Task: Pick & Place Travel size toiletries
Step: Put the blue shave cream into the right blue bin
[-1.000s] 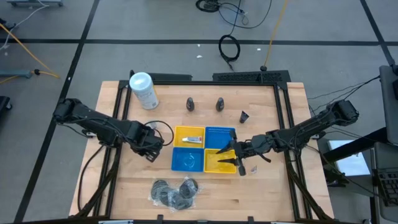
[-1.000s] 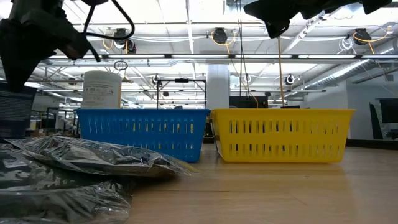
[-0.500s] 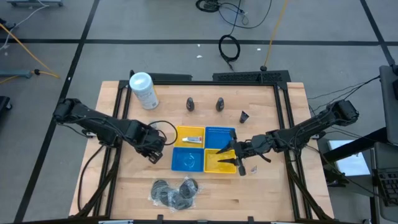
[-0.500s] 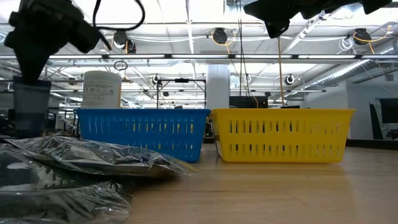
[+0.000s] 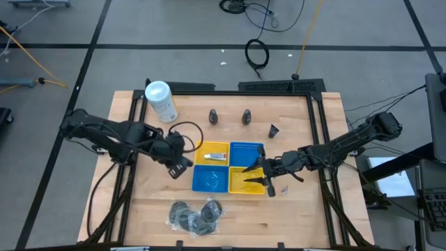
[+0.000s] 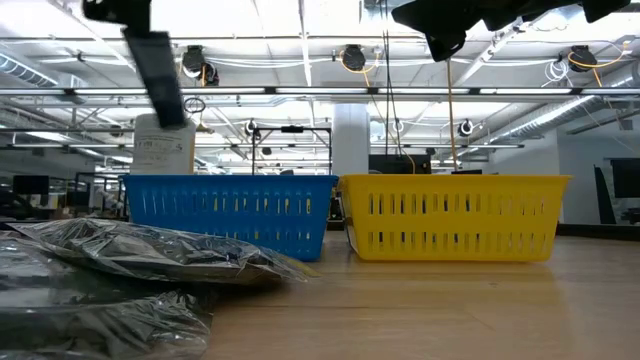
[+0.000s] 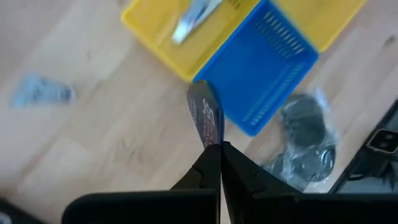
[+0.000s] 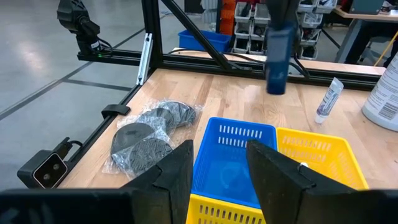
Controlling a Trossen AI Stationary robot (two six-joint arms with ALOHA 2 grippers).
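- Carrying a dark sachet point(image 7: 208, 118) pinched between closed fingers, the left gripper point(image 5: 180, 162) hangs left of the baskets point(image 5: 211, 178) at frame centre, presumably to drop it inside.
- Waiting at centre right, the right gripper point(image 5: 262, 178) hovers open.

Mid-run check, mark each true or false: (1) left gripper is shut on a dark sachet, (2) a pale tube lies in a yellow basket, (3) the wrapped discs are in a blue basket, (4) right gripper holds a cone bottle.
1. True. The left gripper is shut on the dark sachet, held above the table beside the baskets.
2. True. The pale tube lies in the far yellow basket.
3. False. The wrapped discs lie on the table, outside every basket.
4. False. The right gripper is open and empty; the cone bottles sit on the table beyond the baskets.
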